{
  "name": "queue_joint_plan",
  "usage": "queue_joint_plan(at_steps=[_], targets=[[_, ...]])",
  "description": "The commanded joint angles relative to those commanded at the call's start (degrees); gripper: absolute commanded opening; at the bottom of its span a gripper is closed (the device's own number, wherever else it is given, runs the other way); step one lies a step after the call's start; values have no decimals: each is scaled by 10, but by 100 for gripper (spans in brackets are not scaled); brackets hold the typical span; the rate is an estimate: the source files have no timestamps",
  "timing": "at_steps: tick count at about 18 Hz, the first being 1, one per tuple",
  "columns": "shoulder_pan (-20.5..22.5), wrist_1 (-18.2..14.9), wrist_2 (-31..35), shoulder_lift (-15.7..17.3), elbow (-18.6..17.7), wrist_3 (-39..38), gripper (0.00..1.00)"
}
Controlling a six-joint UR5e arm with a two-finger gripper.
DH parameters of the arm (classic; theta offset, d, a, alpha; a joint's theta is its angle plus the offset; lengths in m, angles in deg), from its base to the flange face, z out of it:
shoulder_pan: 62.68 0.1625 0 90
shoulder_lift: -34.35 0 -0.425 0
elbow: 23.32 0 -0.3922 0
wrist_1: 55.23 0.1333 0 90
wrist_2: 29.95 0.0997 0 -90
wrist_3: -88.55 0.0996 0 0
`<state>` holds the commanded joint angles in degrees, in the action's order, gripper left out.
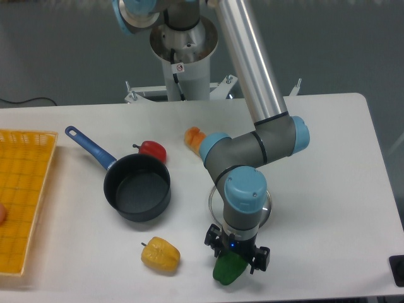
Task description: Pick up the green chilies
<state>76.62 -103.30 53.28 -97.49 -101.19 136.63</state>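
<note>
The green chilies [227, 269], a glossy dark-green pepper-shaped toy, lie near the table's front edge. My gripper [236, 254] points straight down right over them, its black fingers standing on either side of the green body. The fingers look spread apart around the toy, and the wrist hides its top, so contact cannot be confirmed.
A yellow pepper [160, 254] lies to the left of the chilies. A black pan [137, 187] with a blue handle sits further left and back, a red pepper [152, 150] behind it. An orange item [193, 136] lies behind the arm. A yellow basket [22, 196] stands at the left edge.
</note>
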Motion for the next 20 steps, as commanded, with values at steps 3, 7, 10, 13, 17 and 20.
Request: queue_joint_plan(at_steps=[3,7,10,13,17,20], targets=[[-1,0,0,0,-4,0,100],[-1,0,0,3,-9,4,89],[-1,-2,1,5,-14,5,63],[-7,-2,18,6,-17,18,63],[-10,-3,40,12,-18,27,60],[-10,-2,40,20,-22,29,56]])
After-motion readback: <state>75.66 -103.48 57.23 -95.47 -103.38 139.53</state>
